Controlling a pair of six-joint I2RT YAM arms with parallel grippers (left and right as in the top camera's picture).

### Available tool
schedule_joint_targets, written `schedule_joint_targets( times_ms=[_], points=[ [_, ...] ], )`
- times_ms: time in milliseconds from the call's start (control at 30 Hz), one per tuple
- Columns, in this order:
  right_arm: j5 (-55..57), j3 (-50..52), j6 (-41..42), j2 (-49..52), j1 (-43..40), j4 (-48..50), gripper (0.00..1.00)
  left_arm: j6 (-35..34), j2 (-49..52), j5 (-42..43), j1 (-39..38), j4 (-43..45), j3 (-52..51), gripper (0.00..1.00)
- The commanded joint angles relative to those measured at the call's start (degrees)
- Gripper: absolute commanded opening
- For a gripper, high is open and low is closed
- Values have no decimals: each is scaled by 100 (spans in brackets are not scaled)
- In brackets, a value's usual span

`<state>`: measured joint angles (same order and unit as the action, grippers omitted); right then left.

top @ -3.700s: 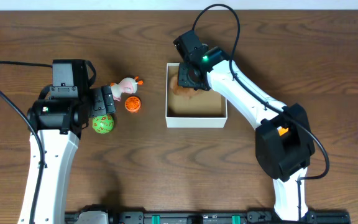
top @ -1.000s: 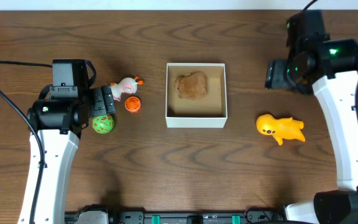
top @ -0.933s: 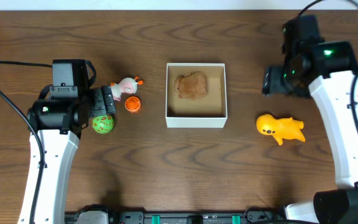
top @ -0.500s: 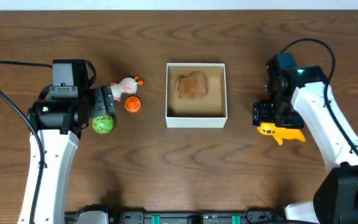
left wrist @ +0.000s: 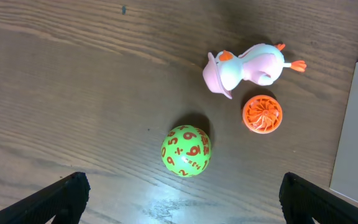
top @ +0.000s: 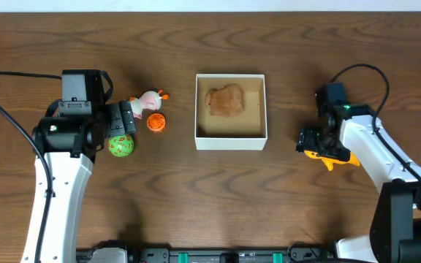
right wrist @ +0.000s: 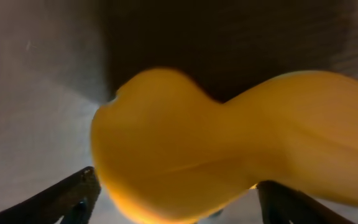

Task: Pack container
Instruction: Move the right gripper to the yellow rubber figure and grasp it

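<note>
Two pincers spread wide: right pincer [top: 314,142] straddles yellow toy [right wrist: 229,143] at container's [top: 231,141] 3 o'clock, grip unconfirmed; left pincer [left wrist: 182,196] empty above green ball [left wrist: 186,151] on tabletop [top: 196,197].

Blurred yellow toy [right wrist: 229,149] filling the view, dark fingertips [right wrist: 73,200] wide apart beside it, wooden desk [right wrist: 36,81] behind.

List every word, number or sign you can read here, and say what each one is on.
"9": orange digit on the green ball, seen in the left wrist view.
Other orange digits and signs on that ball: too small and curved to read for sure.
The container, pink duck, orange disc and yellow toy: no text visible.
</note>
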<state>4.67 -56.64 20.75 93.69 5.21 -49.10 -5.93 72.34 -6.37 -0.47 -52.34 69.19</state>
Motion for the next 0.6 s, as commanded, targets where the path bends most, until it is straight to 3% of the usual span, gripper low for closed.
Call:
schedule_joint_targets(
  times_ms=[0,267,333,400,500,567],
  points=[
    [151,223,177,46,-181,223,80,74,42,-11,20,-11,107,98],
    [157,645,195,149,-205,765,68,74,42,-9,20,-13,107,98],
    [208,658,192,234,-205,776,60,74,42,-11,20,-11,107,98],
    [280,658,192,310,-203,778,49,74,42,-11,20,-13,107,98],
    [323,656,192,350,-203,798,6,74,42,-11,20,-11,107,98],
    [361,623,186,341,-203,787,1,74,42,-11,20,-13,107,98]
  ],
)
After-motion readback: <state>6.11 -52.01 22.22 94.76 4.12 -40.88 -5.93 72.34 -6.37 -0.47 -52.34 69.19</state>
